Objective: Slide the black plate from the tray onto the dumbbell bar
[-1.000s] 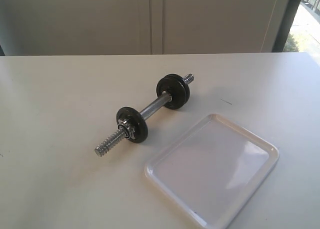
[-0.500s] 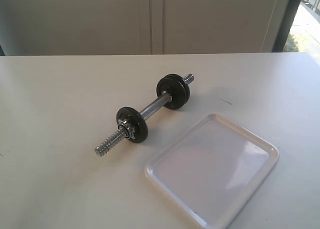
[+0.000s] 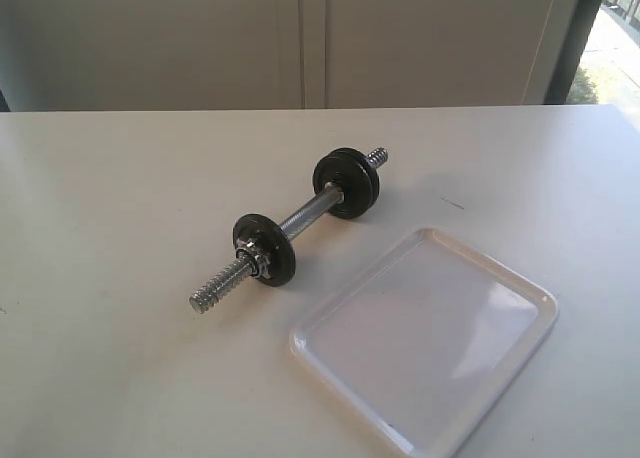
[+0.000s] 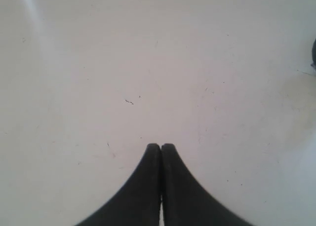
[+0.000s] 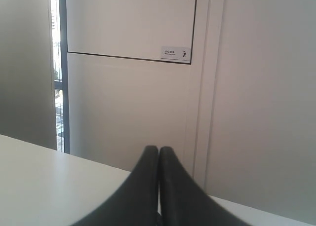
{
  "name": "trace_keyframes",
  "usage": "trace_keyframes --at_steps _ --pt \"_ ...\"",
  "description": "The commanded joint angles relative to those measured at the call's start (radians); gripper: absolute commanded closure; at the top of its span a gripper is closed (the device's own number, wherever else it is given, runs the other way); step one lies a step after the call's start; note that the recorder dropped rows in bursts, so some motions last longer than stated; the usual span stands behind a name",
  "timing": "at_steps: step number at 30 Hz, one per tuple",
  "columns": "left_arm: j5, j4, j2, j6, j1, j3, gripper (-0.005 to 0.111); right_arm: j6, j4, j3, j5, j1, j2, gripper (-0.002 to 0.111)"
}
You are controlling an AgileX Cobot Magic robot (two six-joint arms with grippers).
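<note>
Neither arm shows in the exterior view. The left gripper (image 4: 161,146) slants shallowly down over bare white table (image 4: 98,63), its two black fingers (image 4: 148,186) pressed together with nothing between them. The right gripper (image 5: 158,148) is held about level, facing across the table's edge toward a pale door (image 5: 128,102) with a small sign (image 5: 176,53), and it is likewise closed and empty. On the table the dumbbell bar (image 3: 305,214) lies slantwise. One black plate (image 3: 282,265) stands just inside its near threaded end with a silver nut (image 3: 258,260) against it, and two more discs (image 3: 355,188) stand side by side near the far end. Which of these the task means I cannot tell. The tray (image 3: 545,313) lies flat to the right of the bar and nearer the camera, turned at an angle, only its glossy white floor showing. A strip of bare table separates it from the bar, and its near corner reaches the bottom of the picture. Left of the bar the tabletop runs wide and open. Behind, it ends at a straight edge against the wall (image 3: 150,38). A dark sliver (image 4: 314,53) at one edge of the left wrist view is too cut off to identify.
</note>
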Motion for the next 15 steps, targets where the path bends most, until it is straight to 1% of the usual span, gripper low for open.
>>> trace_keyframes --at_steps 1,4,15 --pt "-0.002 -0.012 -0.005 -0.044 0.004 0.003 0.107 -0.004 -0.003 0.003 -0.008 0.0 -0.004 0.108" --pt "-0.025 -0.012 -0.005 -0.042 0.004 0.003 0.107 -0.004 -0.003 0.003 -0.008 0.0 -0.004 0.108" --pt "-0.025 -0.012 -0.005 -0.035 0.004 0.003 0.107 0.0 -0.003 0.003 -0.008 0.0 -0.004 0.108"
